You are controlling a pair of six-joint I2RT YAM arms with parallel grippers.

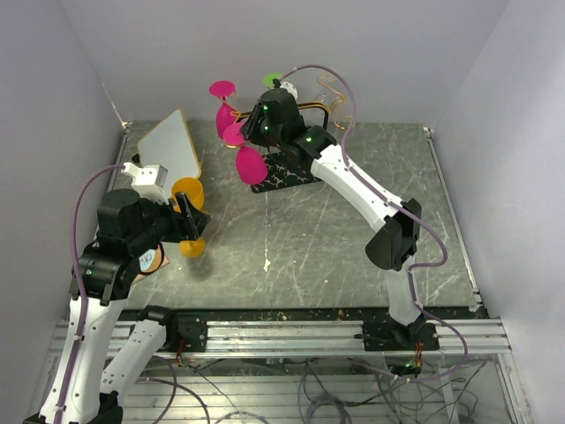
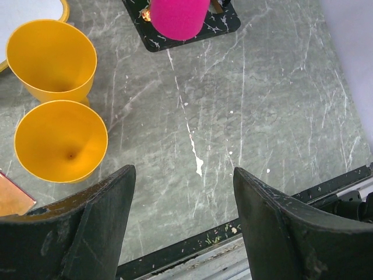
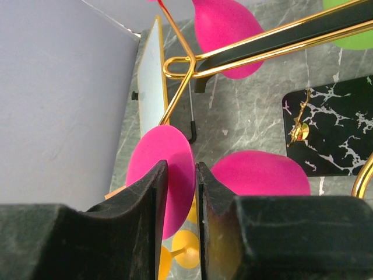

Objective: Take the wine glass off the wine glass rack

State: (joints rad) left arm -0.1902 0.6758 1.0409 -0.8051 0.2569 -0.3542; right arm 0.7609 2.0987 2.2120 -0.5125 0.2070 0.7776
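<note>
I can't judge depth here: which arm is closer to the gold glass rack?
Right. The right pincer is up at the rack, against a hanging pink glass. The left pincer hangs well away over the table, beside the orange glasses.

A robotics lab test cell, by the look of it; plain white walls (image 1: 516,132) box in a grey veined worktop (image 1: 353,252); arm bases (image 1: 395,334) sit bolted to an aluminium rail (image 1: 291,332); loose cables (image 1: 328,389) trail beneath.
</note>
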